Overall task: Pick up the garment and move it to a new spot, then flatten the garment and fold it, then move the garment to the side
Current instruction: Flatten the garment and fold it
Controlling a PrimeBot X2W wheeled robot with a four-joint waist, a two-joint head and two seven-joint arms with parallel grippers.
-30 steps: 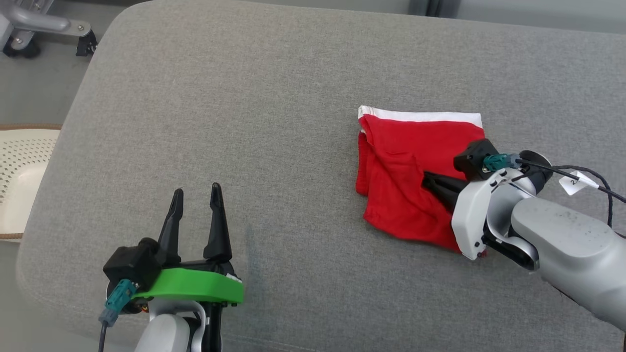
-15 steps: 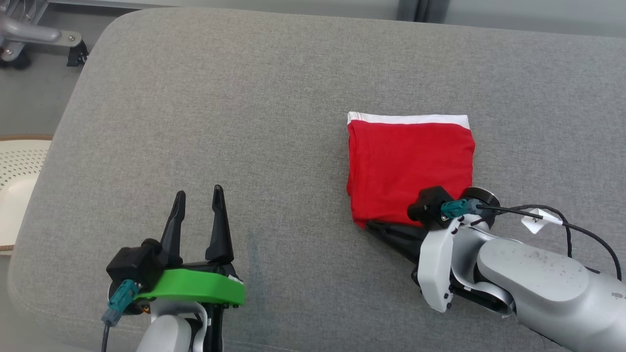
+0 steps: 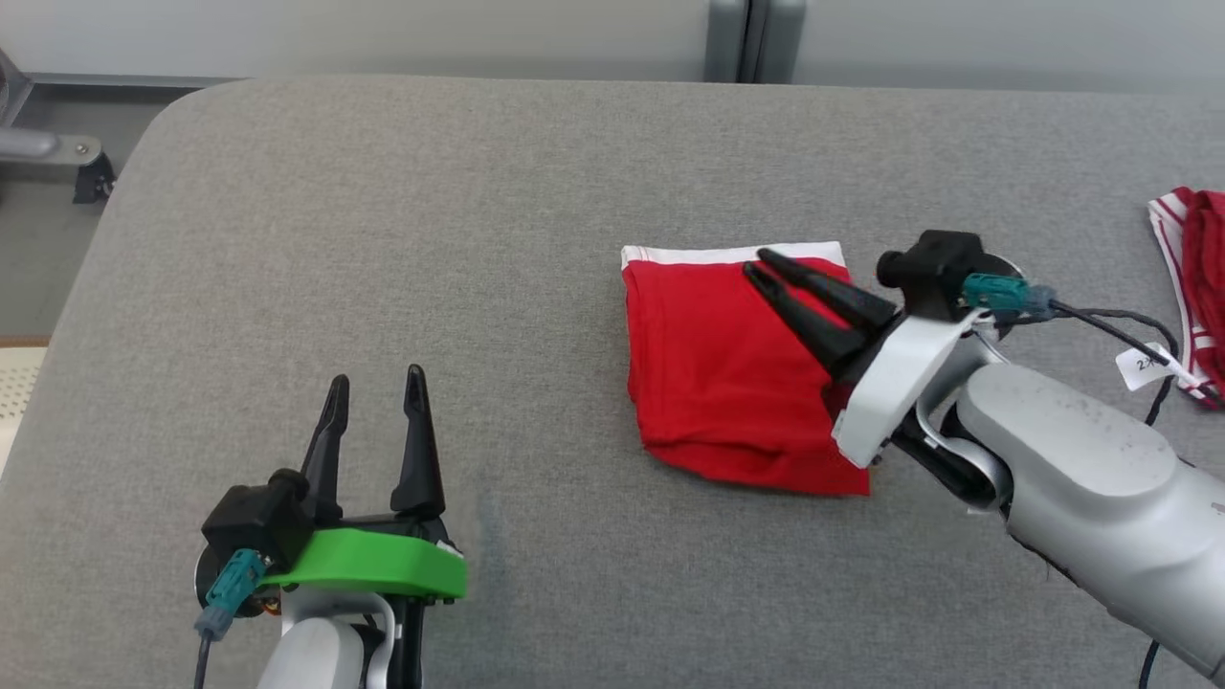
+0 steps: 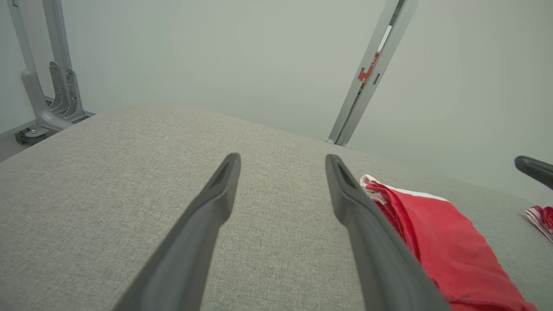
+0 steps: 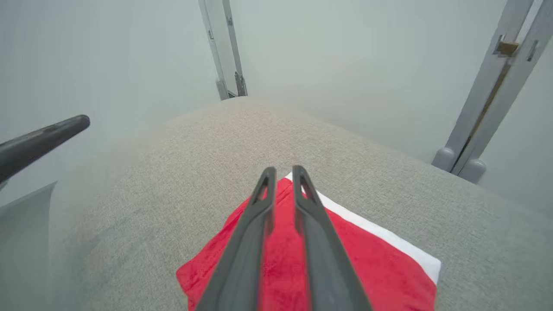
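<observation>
Apparently the folding is finished, and this is how I read the scene from my end:

- the red shorts lie as a compact, roughly square packet; I judge the pick-up, the flattening and the fold as done
- what seems left is the last step, shifting the packet off to the side; whether this spot already counts as "the side" I cannot tell
- the packet rests flat on the grey upholstered cushion, right of centre in the head view and well clear of the cushion's edges
- its white waistband runs straight along the far edge; the left edge shows stacked layers; the near edge is slightly puffed and wavy, so the fold is tidy but not crisp; part of the right edge is hidden behind my right wrist
- the right gripper hangs over the far part of the shorts, fingers pointing toward the waistband; the jaws stand only narrowly apart with nothing pinched between them; I cannot tell whether the tips touch the cloth
- the left gripper is spread wide and empty, over bare cushion at the near left, well apart from the shorts
- a red-and-white striped cloth lies at the far right of the cushion, apart from the packet; I would keep clear of it when moving the shorts
</observation>
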